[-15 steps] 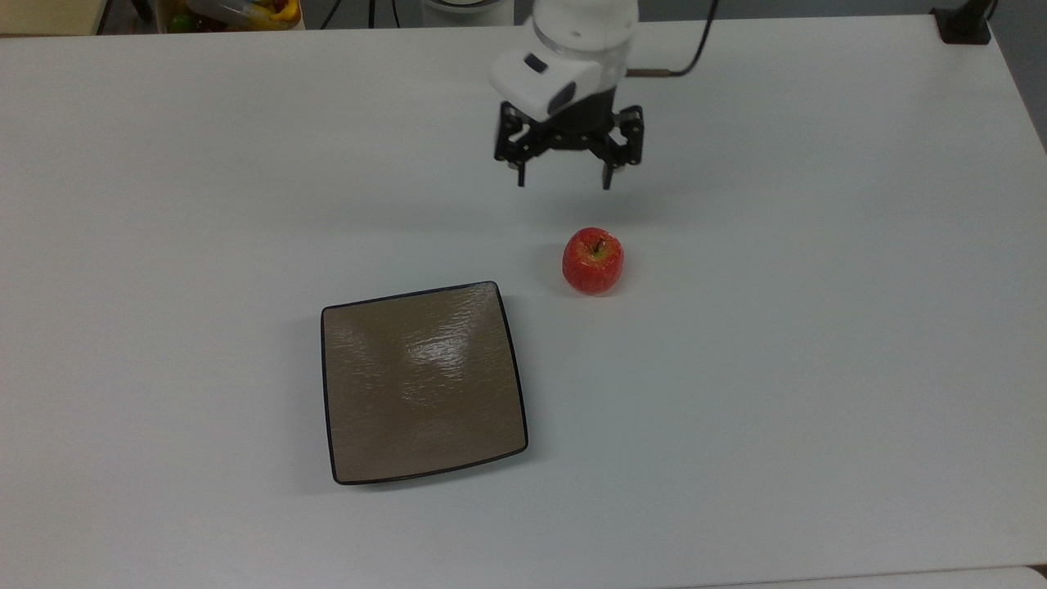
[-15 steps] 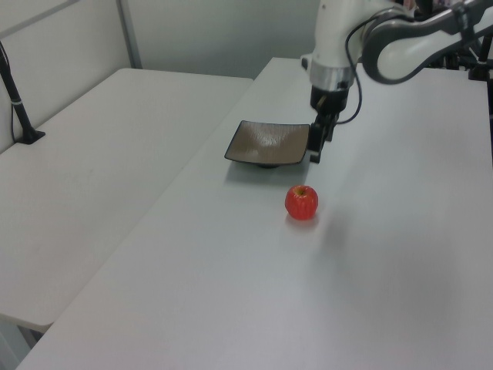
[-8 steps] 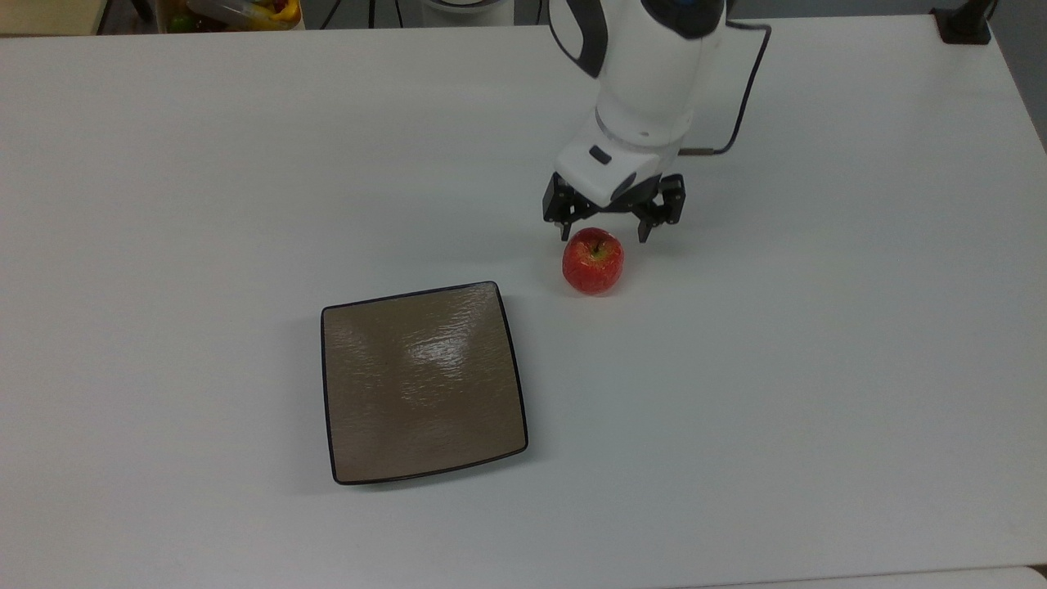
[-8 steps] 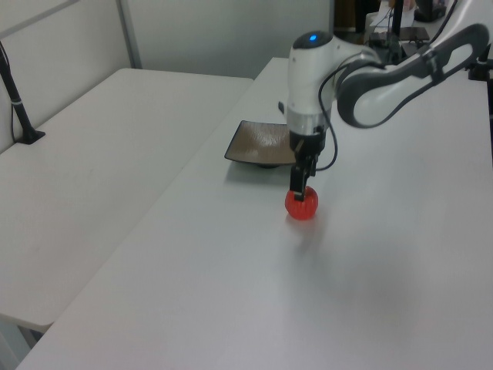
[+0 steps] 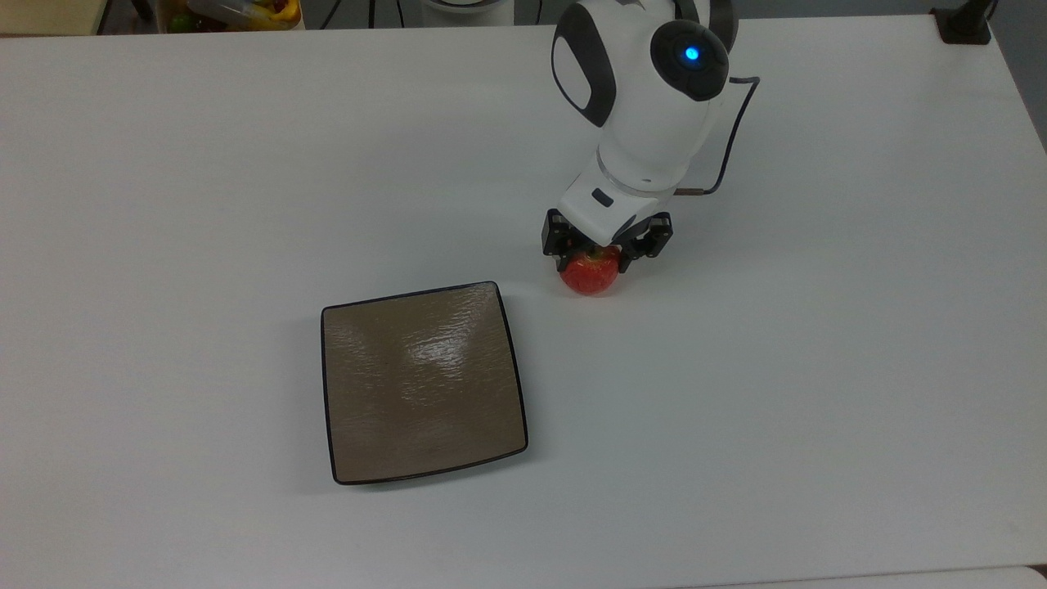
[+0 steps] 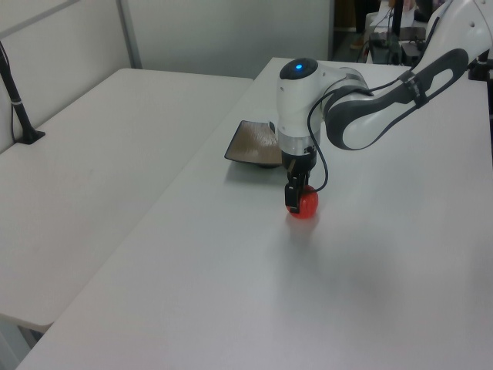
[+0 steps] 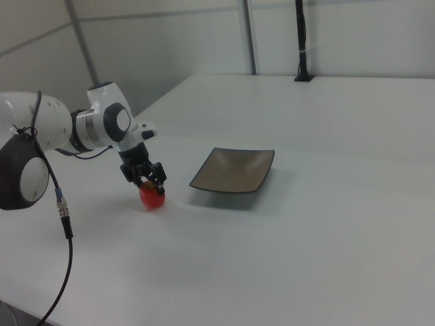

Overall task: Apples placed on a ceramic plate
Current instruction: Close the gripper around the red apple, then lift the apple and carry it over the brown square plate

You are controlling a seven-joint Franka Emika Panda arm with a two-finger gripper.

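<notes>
The claw [image 5: 591,258] is straddling the apple [image 5: 590,276] on the white worktop [image 5: 818,368], fingers closing narrow against its sides, fruit directly beneath. The ceramic plate [image 5: 421,383] is lying toward seven o'clock of the apple in the top view, near but apart. A second earlier, the claw was hanging wide above, toward twelve o'clock.

In the top view, the apple [image 5: 590,276] rests on the worktop [image 5: 818,368] at 1 o'clock from the ceramic plate [image 5: 421,383], apart; the hand [image 5: 595,263] straddles its top.
</notes>
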